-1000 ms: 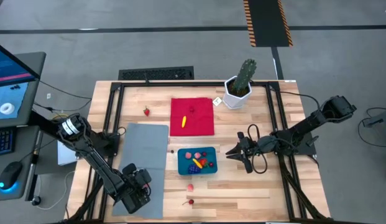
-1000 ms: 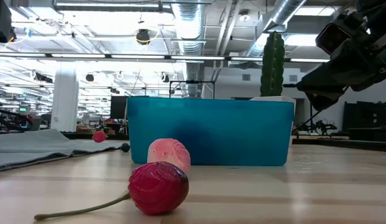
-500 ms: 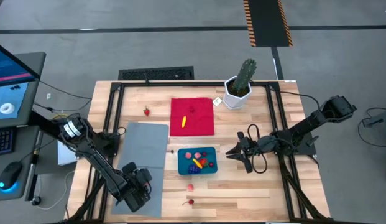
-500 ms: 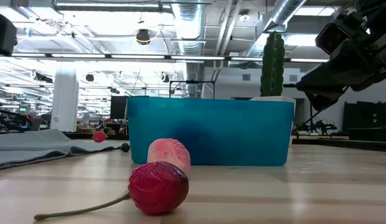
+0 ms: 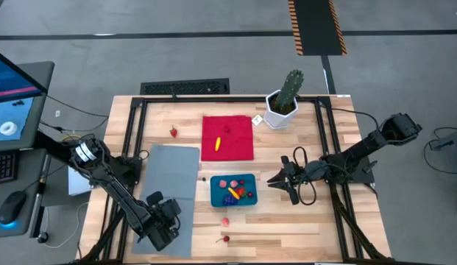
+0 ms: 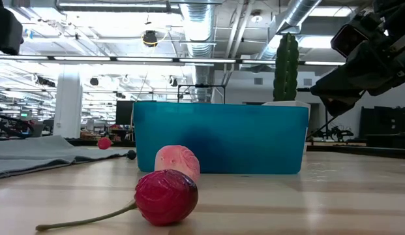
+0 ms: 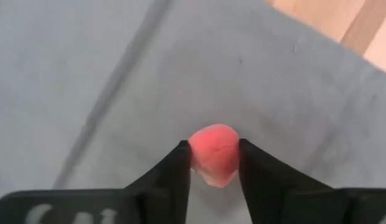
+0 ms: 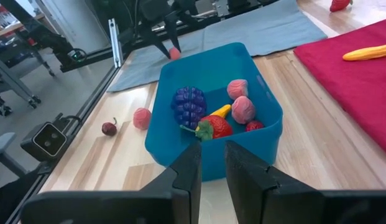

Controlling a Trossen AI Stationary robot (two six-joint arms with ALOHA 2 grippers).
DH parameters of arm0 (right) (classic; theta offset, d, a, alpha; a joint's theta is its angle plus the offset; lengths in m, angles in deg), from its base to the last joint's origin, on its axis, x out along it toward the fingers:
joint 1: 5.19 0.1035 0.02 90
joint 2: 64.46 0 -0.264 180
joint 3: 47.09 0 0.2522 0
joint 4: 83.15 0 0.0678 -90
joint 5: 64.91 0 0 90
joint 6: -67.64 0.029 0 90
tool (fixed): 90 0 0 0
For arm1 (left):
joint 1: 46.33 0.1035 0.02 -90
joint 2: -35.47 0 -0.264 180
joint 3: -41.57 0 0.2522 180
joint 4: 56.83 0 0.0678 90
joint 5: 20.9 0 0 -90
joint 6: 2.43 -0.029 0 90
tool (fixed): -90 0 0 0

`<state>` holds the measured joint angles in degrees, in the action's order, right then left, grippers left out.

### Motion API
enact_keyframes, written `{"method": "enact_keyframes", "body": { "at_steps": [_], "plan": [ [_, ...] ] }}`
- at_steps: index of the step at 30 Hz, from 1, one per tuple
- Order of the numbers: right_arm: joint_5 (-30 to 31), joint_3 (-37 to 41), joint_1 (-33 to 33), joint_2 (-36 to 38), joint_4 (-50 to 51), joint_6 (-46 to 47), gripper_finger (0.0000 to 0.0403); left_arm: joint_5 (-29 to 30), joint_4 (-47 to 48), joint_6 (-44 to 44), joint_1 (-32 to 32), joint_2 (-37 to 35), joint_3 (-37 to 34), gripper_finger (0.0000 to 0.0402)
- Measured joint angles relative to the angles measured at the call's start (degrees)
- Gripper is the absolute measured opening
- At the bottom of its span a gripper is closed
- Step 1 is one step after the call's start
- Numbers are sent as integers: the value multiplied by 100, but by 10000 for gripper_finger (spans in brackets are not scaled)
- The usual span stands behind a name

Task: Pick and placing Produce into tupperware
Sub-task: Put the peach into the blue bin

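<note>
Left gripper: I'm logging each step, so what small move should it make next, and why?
Probably lift straight up. The left gripper is shut on a pink piece over the grey mat, and the blue container sits off to the side, so the piece needs height before being carried over.

In the low view the tupperware (image 6: 220,137) wall hides everything inside it and covers the cactus (image 6: 286,68) pot. The left gripper (image 5: 171,215) fingertips are too small to read from above. The pink piece (image 7: 214,153) sits blurred between its fingers (image 7: 173,172), underside hidden.
</note>
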<state>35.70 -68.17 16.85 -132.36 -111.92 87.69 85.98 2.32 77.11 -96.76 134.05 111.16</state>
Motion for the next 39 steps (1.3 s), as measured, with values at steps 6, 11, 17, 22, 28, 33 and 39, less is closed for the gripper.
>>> {"method": "enact_keyframes", "body": {
  "at_steps": [6,11,17,22,28,33,39],
  "plan": [
    [0,0,-2,0,0,0,93,395,5,-245,-14,-94,0,95],
    [0,0,-2,0,0,0,93,1669,16,-350,-72,-404,0,123],
    [2,0,-4,-1,0,-1,93,3595,55,-615,15,-816,2,120],
    [3,0,-4,0,-17,-2,93,4097,228,-1122,632,-1175,2,115],
    [3,0,-4,0,-28,-3,93,3864,-224,-2623,1493,-1610,2,115],
    [3,0,-4,0,10,-6,93,3920,-709,-3555,1555,-2237,2,114],
    [3,0,-4,0,9,-42,93,4092,-1697,-4696,1322,-3145,2,114]
  ]
}}
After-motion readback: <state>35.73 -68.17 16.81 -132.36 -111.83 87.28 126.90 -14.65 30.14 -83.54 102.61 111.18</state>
